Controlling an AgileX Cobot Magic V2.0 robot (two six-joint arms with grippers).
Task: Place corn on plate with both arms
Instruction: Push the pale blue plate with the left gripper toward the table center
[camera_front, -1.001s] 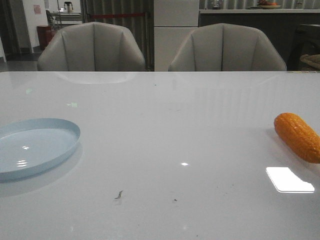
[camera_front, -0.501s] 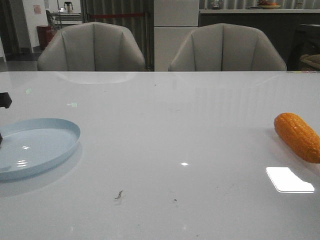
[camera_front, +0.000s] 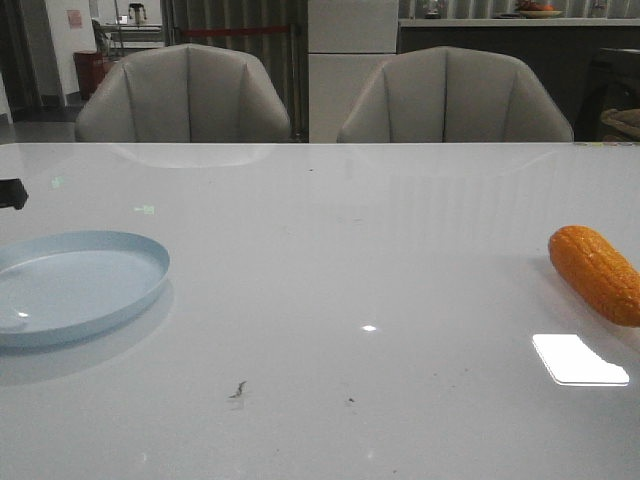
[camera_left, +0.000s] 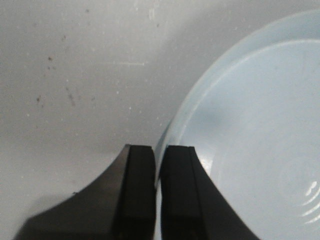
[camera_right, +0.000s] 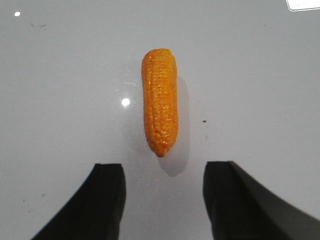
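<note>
Here the corn (camera_right: 160, 101) lies just beyond the right fingers (camera_right: 107, 200), untouched.

Both grippers w/ plain matte black fingers: left gripper (camera_left: 157, 195) flat, squared pads, right gripper (camera_right: 162, 200) broad, outward-curving blades, no markings visible.
</note>
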